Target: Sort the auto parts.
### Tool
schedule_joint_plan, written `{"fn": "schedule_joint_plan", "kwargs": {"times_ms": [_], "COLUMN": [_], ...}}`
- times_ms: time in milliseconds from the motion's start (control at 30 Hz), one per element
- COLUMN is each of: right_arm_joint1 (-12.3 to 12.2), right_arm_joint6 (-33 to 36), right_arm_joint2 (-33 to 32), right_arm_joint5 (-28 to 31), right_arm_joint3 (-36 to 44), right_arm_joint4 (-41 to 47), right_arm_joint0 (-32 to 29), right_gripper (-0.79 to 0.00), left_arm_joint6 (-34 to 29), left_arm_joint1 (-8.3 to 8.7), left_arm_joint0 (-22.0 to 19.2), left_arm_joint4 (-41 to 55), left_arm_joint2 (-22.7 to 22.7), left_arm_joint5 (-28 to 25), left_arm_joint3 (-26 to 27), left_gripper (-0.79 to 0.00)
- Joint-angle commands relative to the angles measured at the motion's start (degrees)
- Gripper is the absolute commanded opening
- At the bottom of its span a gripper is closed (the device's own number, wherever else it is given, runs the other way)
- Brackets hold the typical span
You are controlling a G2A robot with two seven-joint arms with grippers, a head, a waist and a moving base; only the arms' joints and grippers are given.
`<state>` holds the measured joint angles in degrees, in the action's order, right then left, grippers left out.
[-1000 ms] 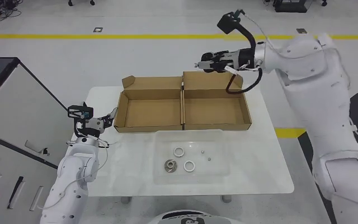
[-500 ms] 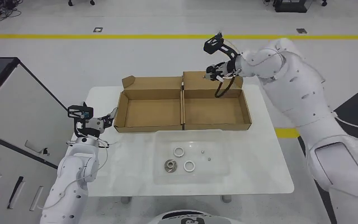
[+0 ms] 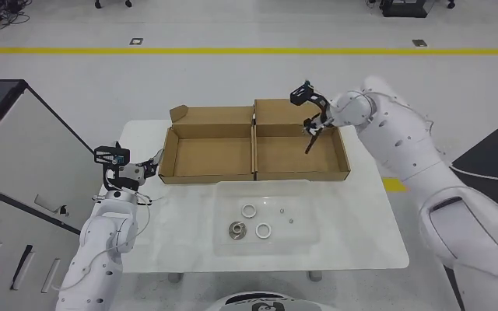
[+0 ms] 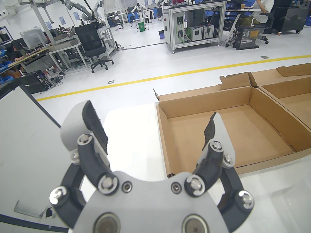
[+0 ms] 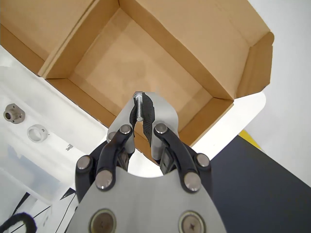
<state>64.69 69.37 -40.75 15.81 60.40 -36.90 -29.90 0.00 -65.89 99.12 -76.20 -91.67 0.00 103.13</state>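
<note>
The right gripper point(image 5: 139, 103) pinches a threaded metal bolt point(image 5: 139, 111) above the right cardboard box point(image 5: 116, 59). The left gripper point(image 4: 150, 112) is spread wide

Two open cardboard boxes of same kind: left box point(image 3: 208, 155), right box point(image 3: 299, 154). One clear plastic tray point(image 3: 305, 238). One white table point(image 3: 373, 233). Two metal ring collars: first collar point(image 3: 248, 210), second collar point(image 3: 264, 231). One flanged hub point(image 3: 236, 229). Two tiny loose pieces, too small to name exactly: first small piece point(image 3: 281, 208), second small piece point(image 3: 291, 220). One threaded bolt point(image 5: 139, 109). Together six auto parts counted. Two grippers: left gripper point(image 4: 151, 117), right gripper point(image 5: 140, 97). Each gripper has two fingers point(image 4: 93, 124), so four fingers in total.
</note>
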Motion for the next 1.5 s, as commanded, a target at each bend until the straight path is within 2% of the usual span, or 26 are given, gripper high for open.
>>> {"fn": "schedule_joint_plan", "kwargs": {"times_ms": [0,200,633,767,1000,1467], "right_arm_joint1": [0.0,0.1,0.1,0.2,2.0,6.1], "right_arm_joint6": [0.3,2.4,2.9,1.5,-0.2,-3.1], "right_arm_joint2": [0.1,1.2,0.8,1.3,3.4,6.2], "right_arm_joint5": [-0.4,-2.1,-1.9,-5.5,-10.6,-10.2], "right_arm_joint3": [-0.3,-1.6,-2.4,-2.8,-8.8,-20.2], "right_arm_joint4": [-0.3,-3.2,-2.1,-4.7,-6.7,-5.1], "right_arm_joint0": [-0.4,-1.7,-2.0,-3.1,-2.6,-0.7], "right_gripper": [-0.785,-0.785,-0.785,-0.785,-0.785,-0.785], "left_arm_joint6": [0.0,0.0,0.0,0.0,0.0,0.0], "left_arm_joint1": [0.0,0.0,0.0,0.0,0.0,0.0], "left_arm_joint0": [0.0,0.0,0.0,0.0,0.0,0.0], "left_arm_joint4": [0.0,0.0,0.0,0.0,0.0,0.0], "left_arm_joint2": [0.0,0.0,0.0,0.0,0.0,0.0], "left_arm_joint5": [0.0,0.0,0.0,0.0,0.0,0.0], "left_arm_joint3": [0.0,0.0,0.0,0.0,0.0,0.0], "left_gripper": [0.0,0.0,0.0,0.0,0.0,0.0]}}
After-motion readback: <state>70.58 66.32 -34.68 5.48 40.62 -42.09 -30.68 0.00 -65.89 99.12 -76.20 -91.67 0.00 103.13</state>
